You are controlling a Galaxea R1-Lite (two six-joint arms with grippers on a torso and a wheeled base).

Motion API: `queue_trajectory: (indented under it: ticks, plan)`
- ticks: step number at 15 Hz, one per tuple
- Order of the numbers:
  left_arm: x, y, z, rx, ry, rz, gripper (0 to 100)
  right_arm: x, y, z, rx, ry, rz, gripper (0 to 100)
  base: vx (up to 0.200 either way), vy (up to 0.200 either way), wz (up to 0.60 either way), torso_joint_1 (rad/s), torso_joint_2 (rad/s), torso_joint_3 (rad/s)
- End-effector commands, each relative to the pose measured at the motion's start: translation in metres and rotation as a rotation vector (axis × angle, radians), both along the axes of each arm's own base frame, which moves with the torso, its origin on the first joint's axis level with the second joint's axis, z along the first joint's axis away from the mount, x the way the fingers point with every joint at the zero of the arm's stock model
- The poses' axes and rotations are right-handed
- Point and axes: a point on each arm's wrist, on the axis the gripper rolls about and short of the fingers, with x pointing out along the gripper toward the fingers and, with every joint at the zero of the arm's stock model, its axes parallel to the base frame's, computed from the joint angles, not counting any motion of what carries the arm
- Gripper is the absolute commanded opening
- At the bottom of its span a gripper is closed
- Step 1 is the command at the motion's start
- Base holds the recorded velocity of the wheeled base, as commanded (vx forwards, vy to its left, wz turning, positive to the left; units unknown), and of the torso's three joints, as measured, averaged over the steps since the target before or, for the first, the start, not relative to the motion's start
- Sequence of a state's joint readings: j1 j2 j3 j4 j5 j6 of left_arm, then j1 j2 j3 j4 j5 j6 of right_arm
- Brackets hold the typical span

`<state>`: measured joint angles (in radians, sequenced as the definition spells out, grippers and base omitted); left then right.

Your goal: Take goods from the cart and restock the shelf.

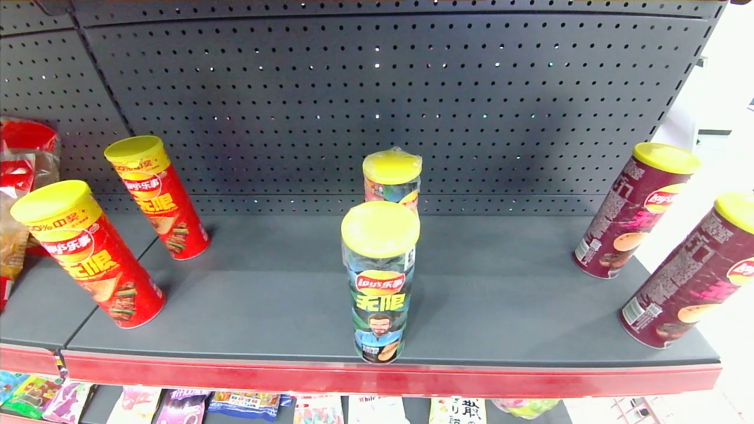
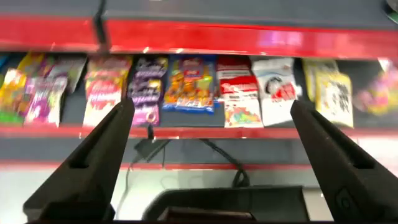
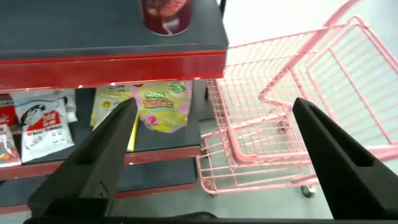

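The left gripper [image 2: 211,106] is seen with its jaws spread wide and empty, facing the snack bags [image 2: 189,84] on the lower shelf [image 2: 205,132]. The right gripper [image 3: 214,102] is likewise held apart and empty, near the pink cart [image 3: 292,124], which is empty. Chip cans [image 1: 380,282] are stood on the upper shelf [image 1: 500,282]. Such a can is judged light, stiff yet crushable, and slick, and it is best taken around mid-body and kept upright

Six yellow-lidded chip cans [image 1: 380,282] stand upright in pairs on the grey shelf [image 1: 283,294], the pink wire cart [image 3: 267,134] beside its end.
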<state>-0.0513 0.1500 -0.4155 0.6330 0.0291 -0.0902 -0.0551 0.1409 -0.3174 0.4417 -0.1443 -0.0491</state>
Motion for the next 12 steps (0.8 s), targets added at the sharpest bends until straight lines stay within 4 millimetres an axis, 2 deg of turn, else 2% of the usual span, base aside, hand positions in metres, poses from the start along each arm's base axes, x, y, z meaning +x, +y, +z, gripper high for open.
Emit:
queue_trajectory:
  ticks: [1,2,4,6,8,10,12]
  plan:
    - [-0.002,-0.003,-0.016,-0.023,-0.005,0.013,100,0.000,0.002,-0.012,0.013,-0.036,0.041,100,0.000,0.000,0.00,0.000,0.00,0.000]
    - [-0.005,-0.005,-0.029,-0.027,-0.049,-0.085,100,0.005,0.003,-0.018,0.029,-0.045,0.105,100,0.000,0.000,0.00,0.000,0.00,0.000]
    - [0.002,-0.009,-0.030,-0.027,-0.170,-0.245,100,0.019,0.003,-0.034,0.018,-0.123,0.133,100,0.000,0.000,0.00,0.000,0.00,0.000]
    - [0.014,-0.010,-0.038,0.042,-0.255,-0.280,100,0.024,0.003,-0.041,0.027,-0.189,0.171,100,0.000,0.000,0.00,0.000,0.00,0.000]
    - [0.022,-0.007,-0.041,0.122,-0.329,-0.151,100,0.024,0.003,-0.042,0.046,-0.176,0.160,100,0.000,0.000,0.00,0.000,0.00,0.000]
    - [0.023,-0.003,-0.042,0.145,-0.325,0.033,100,0.024,0.003,-0.043,0.044,-0.174,0.159,100,0.000,0.000,0.00,0.000,0.00,0.000]
    - [0.022,-0.001,-0.042,0.144,-0.320,0.123,100,0.024,0.003,-0.043,0.046,-0.174,0.159,100,0.000,0.000,0.00,0.000,0.00,0.000]
